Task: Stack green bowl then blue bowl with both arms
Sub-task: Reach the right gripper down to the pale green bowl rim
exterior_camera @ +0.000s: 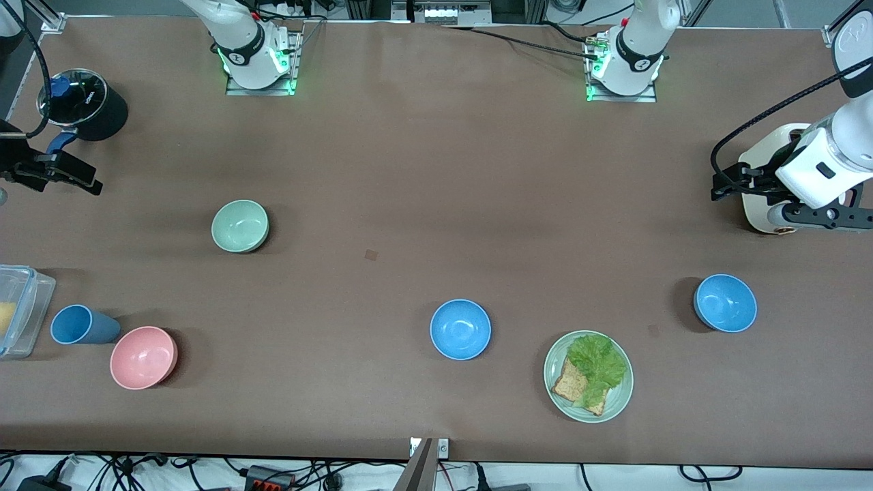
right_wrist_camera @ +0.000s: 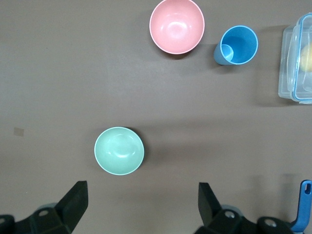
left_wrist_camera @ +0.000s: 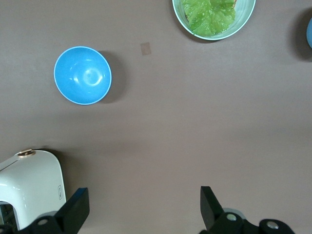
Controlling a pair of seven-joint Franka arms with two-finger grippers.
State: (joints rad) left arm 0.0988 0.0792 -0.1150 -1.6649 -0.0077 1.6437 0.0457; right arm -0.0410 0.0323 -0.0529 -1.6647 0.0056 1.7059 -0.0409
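Note:
The green bowl (exterior_camera: 240,226) sits upright on the brown table, toward the right arm's end; it also shows in the right wrist view (right_wrist_camera: 119,150). Two blue bowls sit nearer the front camera: one mid-table (exterior_camera: 460,329), one toward the left arm's end (exterior_camera: 725,303), which also shows in the left wrist view (left_wrist_camera: 83,75). My right gripper (exterior_camera: 78,179) is open and empty, over the table edge at the right arm's end, apart from the green bowl. My left gripper (exterior_camera: 728,183) is open and empty beside a white appliance at the left arm's end. Both sets of jaws (left_wrist_camera: 145,209) (right_wrist_camera: 144,207) stand wide apart.
A pale-green plate (exterior_camera: 617,402) with lettuce and toast lies between the blue bowls, nearer the camera. A pink bowl (exterior_camera: 143,357), blue cup (exterior_camera: 82,324) and clear container (exterior_camera: 20,310) stand at the right arm's end. A black pot (exterior_camera: 85,103) and white appliance (exterior_camera: 764,204) sit at the ends.

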